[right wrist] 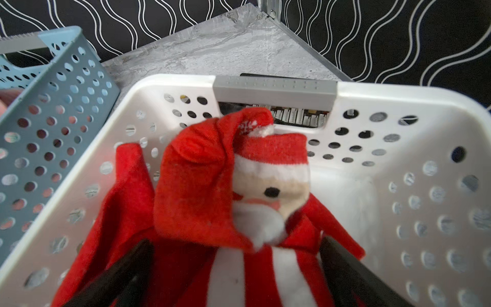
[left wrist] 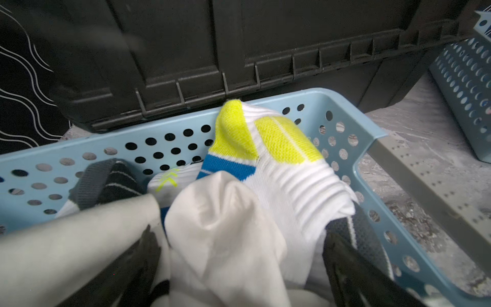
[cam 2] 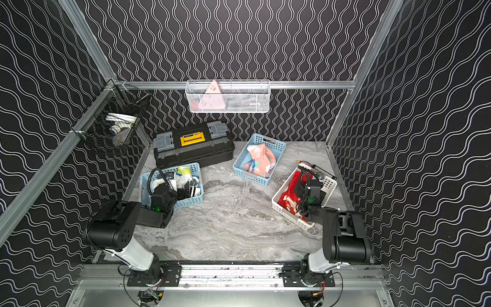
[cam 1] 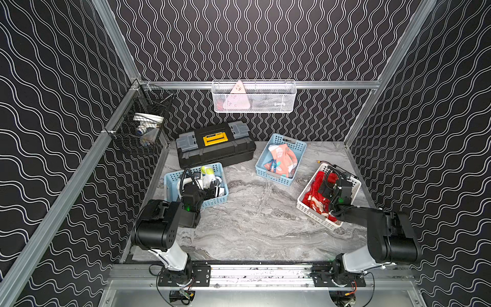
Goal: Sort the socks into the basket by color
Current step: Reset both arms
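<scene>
Toolbox label (cam 1: 215, 138) illegible; left pincer (left wrist: 239, 239) gapes over white socks (left wrist: 292, 186), right pincer (right wrist: 235, 245) gapes over red socks (right wrist: 196, 186).

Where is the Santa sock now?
Right wrist view: the Santa sock lies in the white basket, right side, atop a striped sock, before the open right gripper.

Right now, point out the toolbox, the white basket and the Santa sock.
toolbox (cam 1: 212, 150): in a top view, black lid.
white basket (right wrist: 385, 91): right wrist view, rim.
Santa sock (right wrist: 271, 186): right wrist view, face.
</scene>
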Motion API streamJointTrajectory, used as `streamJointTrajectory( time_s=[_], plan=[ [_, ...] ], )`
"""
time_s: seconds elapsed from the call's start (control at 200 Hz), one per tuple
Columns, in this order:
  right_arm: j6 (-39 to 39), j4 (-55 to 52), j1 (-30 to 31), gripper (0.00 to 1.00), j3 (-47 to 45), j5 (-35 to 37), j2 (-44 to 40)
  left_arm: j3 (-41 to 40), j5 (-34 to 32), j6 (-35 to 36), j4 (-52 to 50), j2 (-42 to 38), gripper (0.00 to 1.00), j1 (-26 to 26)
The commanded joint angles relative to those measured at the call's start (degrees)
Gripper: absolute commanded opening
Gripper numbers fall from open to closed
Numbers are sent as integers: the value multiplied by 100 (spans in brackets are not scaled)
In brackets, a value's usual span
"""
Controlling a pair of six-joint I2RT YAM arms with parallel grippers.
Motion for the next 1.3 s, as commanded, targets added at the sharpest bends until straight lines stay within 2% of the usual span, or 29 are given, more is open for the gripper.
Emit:
streamJointTrajectory(
  time_s=[0.0, 0.05, 0.215, 0.305, 0.495, 1.291],
  plan=[
    [-228, 605, -5, 100, -4, -189, -38, -26, 111, 94, 26, 28, 99, -15],
    [-253, 381, -6, 100, 34, -407, -141, -26, 112, 100, 36, 30, 99, -13],
    [-232, 1088, -14, 100, -182, -327, 164, -34, 124, 92, 40, 20, 99, -13],
    [-395, 951, -14, 100, -89, -586, 229, -30, 117, 96, 58, 21, 99, -16],
    [-613, 1922, 67, 100, -360, -765, 676, -35, 120, 86, 23, 14, 99, -17],
    [-678, 1928, 126, 100, -345, -702, 691, 2, -100, 229, 14, 39, 99, -195]
  ],
)
